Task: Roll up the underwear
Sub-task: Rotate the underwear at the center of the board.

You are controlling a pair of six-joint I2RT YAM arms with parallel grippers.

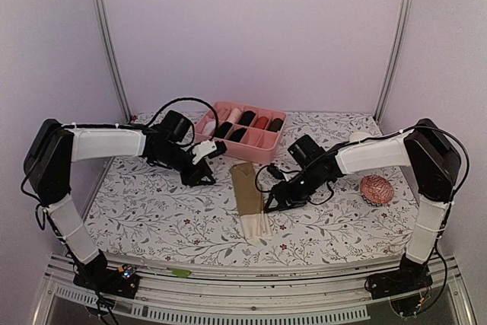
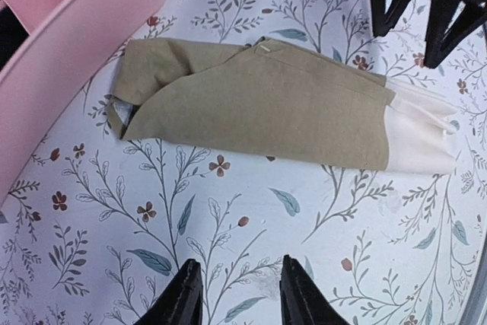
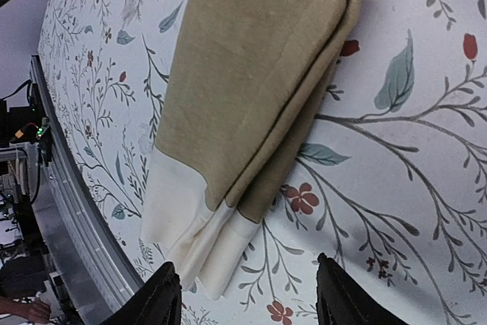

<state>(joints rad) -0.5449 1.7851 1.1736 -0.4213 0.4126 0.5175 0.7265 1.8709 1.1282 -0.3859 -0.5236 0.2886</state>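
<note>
An olive-brown underwear [image 1: 248, 188] lies folded into a long narrow strip on the floral tablecloth, its cream waistband [image 1: 256, 224] toward the near edge. In the left wrist view the underwear [image 2: 259, 104] lies flat, a little beyond my left gripper [image 2: 237, 283], which is open and empty over bare cloth. My right gripper [image 3: 245, 283] is open just short of the waistband end [image 3: 190, 226], with nothing between its fingers. In the top view the left gripper [image 1: 204, 176] is left of the strip and the right gripper [image 1: 272, 202] sits at its right edge.
A pink divided box [image 1: 259, 150] stands behind the strip, holding rolled dark and light pieces. A small red-and-white patterned ball [image 1: 377, 189] rests at the right. The metal rail of the table's near edge [image 3: 68, 211] runs close to the waistband.
</note>
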